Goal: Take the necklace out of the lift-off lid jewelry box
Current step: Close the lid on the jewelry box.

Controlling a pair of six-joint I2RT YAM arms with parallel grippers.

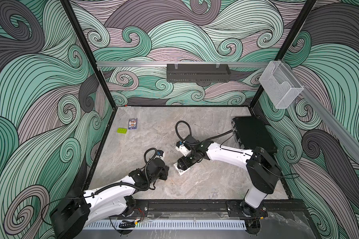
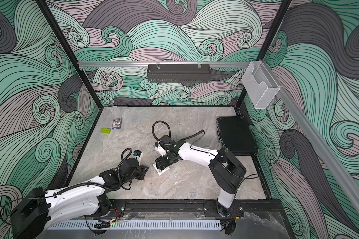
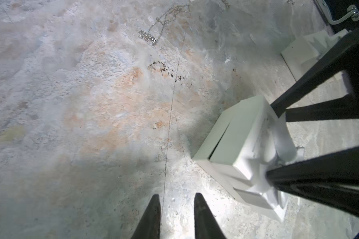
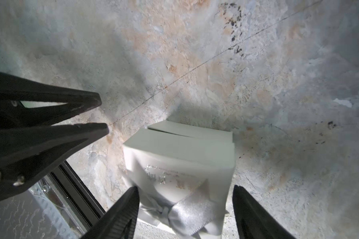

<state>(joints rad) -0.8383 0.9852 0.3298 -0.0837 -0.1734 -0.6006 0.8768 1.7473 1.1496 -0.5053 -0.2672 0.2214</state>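
We judge the main risk to be the right gripper [image 4: 184, 187]: its fingers are spread either side of the white jewelry box [image 4: 180, 144], and they could snag the ribbon or tip the light box if they close off-centre. The necklace [image 3: 153, 31] already lies loose on the table [image 3: 71, 103], well apart from the box (a sweeping arm could drag it). The lid sits on, so we cannot see inside. The left gripper [image 3: 177, 195] hovers narrowly parted, empty.
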